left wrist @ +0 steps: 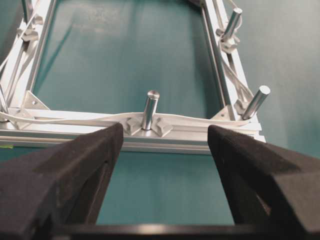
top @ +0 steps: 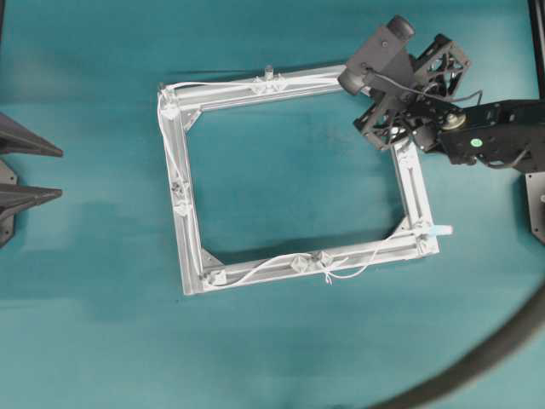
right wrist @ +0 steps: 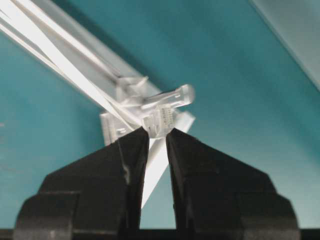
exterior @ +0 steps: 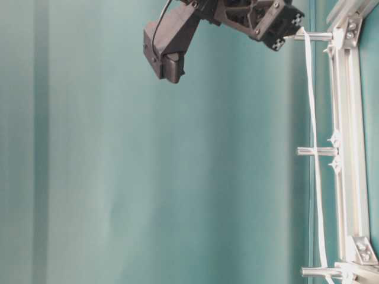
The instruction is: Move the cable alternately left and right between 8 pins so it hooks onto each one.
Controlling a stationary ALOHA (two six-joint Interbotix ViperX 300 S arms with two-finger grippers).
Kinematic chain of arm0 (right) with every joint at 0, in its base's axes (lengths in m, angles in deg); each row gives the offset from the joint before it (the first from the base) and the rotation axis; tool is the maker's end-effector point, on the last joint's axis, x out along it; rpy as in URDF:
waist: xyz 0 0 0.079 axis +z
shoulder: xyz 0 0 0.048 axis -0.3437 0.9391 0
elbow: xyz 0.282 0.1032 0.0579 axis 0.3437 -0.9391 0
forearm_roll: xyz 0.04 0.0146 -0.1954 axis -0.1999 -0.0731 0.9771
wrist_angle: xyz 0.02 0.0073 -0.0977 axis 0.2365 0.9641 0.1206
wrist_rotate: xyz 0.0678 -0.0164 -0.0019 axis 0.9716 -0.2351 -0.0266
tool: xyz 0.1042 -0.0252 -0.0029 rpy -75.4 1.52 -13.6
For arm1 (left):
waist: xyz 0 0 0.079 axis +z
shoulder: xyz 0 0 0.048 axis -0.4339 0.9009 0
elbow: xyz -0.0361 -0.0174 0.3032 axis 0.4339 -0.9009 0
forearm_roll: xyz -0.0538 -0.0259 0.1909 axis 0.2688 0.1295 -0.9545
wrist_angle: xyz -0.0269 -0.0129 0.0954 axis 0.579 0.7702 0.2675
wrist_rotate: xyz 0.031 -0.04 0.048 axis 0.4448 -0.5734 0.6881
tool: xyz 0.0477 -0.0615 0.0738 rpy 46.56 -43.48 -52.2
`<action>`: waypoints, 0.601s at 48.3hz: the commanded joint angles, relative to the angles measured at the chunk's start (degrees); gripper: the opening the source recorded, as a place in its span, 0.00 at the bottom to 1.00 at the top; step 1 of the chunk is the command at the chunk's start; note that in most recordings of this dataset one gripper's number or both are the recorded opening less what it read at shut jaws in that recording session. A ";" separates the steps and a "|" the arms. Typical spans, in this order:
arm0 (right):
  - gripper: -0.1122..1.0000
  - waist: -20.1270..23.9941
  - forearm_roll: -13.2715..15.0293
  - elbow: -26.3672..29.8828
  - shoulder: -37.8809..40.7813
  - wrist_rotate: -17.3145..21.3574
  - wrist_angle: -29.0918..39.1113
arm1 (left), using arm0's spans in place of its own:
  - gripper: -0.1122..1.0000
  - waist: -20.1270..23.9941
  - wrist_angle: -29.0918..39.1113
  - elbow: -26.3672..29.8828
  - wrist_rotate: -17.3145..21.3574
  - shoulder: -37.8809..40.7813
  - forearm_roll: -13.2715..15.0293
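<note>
Right gripper (right wrist: 157, 137) first: its two black fingers (right wrist: 131, 155) are drawn nearly together, pinching the flat white cable (right wrist: 155, 167) just behind its clear connector plug (right wrist: 161, 119). In the right wrist view the plug sits right at the fingertips, up against a blurred translucent pin (right wrist: 176, 97) on its bracket, with the cable's strands running off to the upper left along the rail.

From overhead, that right gripper (top: 394, 129) hovers over the upper right corner of the square aluminium frame (top: 192, 256), its wrist camera jutting out toward the top rail. The table-level view shows the same gripper (exterior: 278, 36) close beside a corner pin (exterior: 312, 36), the cable (exterior: 314, 148) stretching from there past the middle pin (exterior: 317, 152).

Now the left gripper (left wrist: 165, 145): fingers spread wide, holding nothing, parked at the left edge of the overhead view (top: 34, 170), well apart from the frame. Between its foam pads (left wrist: 75, 165) the left wrist camera looks at a mid-rail pin (left wrist: 149, 109) standing upright, with the cable (left wrist: 90, 120) lying along that rail past it.

Overhead, the cable (top: 221, 85) traces the top rail, drops down the left side, then runs along the bottom rail (top: 272, 271) with a loose loop near its middle. Everything rests on a teal table (top: 289, 179); a thick dark hose (top: 485, 358) curves across the lower right corner.
</note>
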 commanded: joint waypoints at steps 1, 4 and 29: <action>0.23 -0.97 3.96 -0.09 -1.41 0.00 0.62 | 0.81 -0.18 -0.26 0.62 -0.53 0.35 -0.18; 0.23 -1.67 6.59 -0.26 -1.41 0.00 0.62 | 0.81 -0.18 -0.18 0.62 -0.53 0.44 -0.18; 0.23 -7.82 19.86 -4.39 -1.41 0.44 0.70 | 0.81 -0.18 -0.26 0.62 -0.53 0.44 -0.18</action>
